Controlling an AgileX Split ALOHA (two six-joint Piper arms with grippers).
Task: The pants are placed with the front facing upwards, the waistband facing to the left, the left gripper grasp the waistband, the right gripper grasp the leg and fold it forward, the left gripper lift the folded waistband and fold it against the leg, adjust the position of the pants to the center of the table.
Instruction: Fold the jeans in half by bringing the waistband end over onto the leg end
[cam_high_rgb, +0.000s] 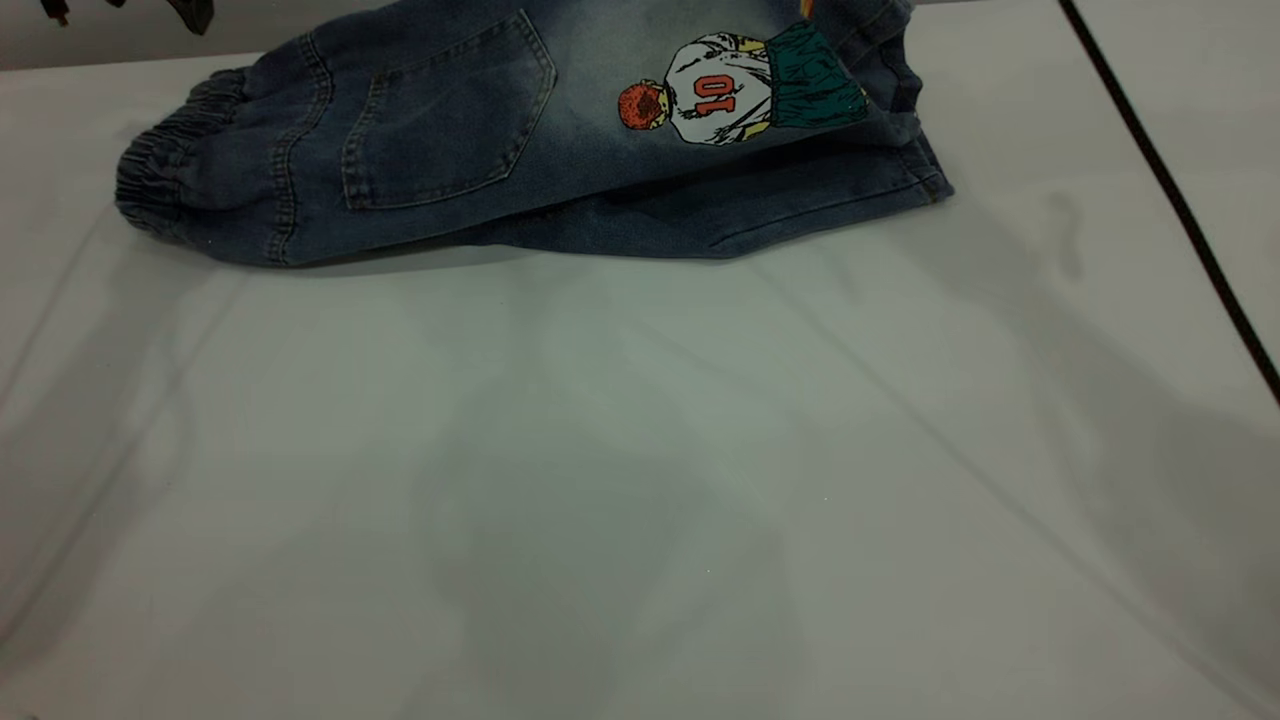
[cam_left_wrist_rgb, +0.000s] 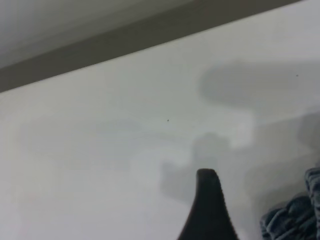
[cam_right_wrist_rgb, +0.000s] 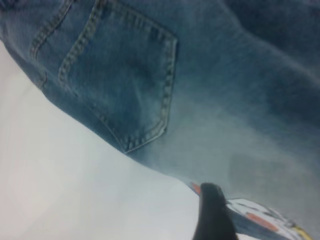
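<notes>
I see the pants (cam_high_rgb: 520, 150) folded at the table's (cam_high_rgb: 640, 480) far edge — waistband (cam_high_rgb: 165, 165) leftward. Left gripper (cam_left_wrist_rgb: 207, 210) hovers beside it, right gripper (cam_right_wrist_rgb: 212, 212) over the denim — neither grips anything.

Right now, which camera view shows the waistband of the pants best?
The exterior view: the gathered waistband shows whole at the pants' left end. The left wrist view catches only a ruched corner. The right wrist view shows pocket and print, no waistband.

Exterior camera looks steeply down on the pants (cam_high_rgb: 520, 150); both wrist cameras hover close, sharing them.
</notes>
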